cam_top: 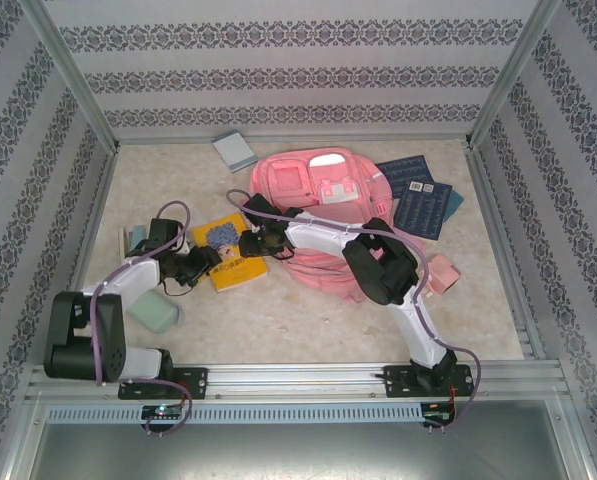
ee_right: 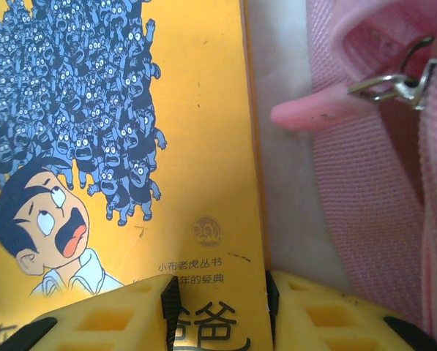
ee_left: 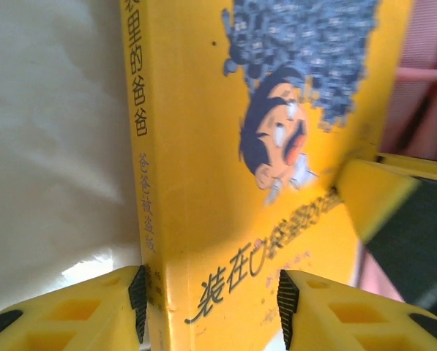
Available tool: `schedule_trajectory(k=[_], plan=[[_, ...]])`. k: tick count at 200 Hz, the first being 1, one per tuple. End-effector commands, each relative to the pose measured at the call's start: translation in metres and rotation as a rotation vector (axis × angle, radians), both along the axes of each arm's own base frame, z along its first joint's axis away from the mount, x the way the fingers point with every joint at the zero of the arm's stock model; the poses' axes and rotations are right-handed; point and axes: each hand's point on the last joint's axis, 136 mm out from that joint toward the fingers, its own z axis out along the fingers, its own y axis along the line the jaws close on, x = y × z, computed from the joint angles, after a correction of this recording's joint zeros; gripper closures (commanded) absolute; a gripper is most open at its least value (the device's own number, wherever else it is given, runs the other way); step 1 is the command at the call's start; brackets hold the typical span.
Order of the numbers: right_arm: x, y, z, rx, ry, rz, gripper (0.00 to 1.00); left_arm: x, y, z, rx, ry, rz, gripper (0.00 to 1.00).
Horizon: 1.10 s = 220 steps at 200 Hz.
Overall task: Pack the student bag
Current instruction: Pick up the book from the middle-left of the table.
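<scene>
Your left end effector (ee_left: 211, 292) and right end effector (ee_right: 219, 300) straddle the yellow book (cam_top: 228, 255) half spread, whether pinching I cannot tell, so clamp evenly before lifting it to the student bag (cam_top: 323, 215) just beside.

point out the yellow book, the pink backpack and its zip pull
yellow book (cam_top: 236, 268): top external view, on its front cover
student bag (cam_top: 290, 180): top external view, on the pink fabric of its upper part
zip pull (ee_right: 312, 111): right wrist view, on its pink tab
</scene>
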Motion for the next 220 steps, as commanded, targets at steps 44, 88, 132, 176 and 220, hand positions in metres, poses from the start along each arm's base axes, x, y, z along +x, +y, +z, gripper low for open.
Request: schedule_trajectory(k=[44,88,132,176,220], plan=[[-0.027,0.016,-0.003,0.022,0.048,0.081,0.63,0.023,-0.024,0.031,-0.108,-0.119,-0.084,0.57],[-0.028,0.013,0.006,0.03,0.036,0.081,0.63,0.024,-0.019,0.019,-0.076,-0.089,-0.069,0.81],[-0.02,0.0,0.063,0.051,-0.073,0.091,0.58,0.026,-0.007,0.036,0.015,-0.114,-0.06,1.0],[-0.01,-0.066,0.108,-0.06,-0.218,0.065,0.49,0.03,-0.004,0.057,0.042,-0.154,-0.064,1.0],[-0.009,-0.183,0.095,-0.302,-0.225,-0.042,0.45,0.035,0.0,0.084,0.075,-0.212,-0.06,1.0]])
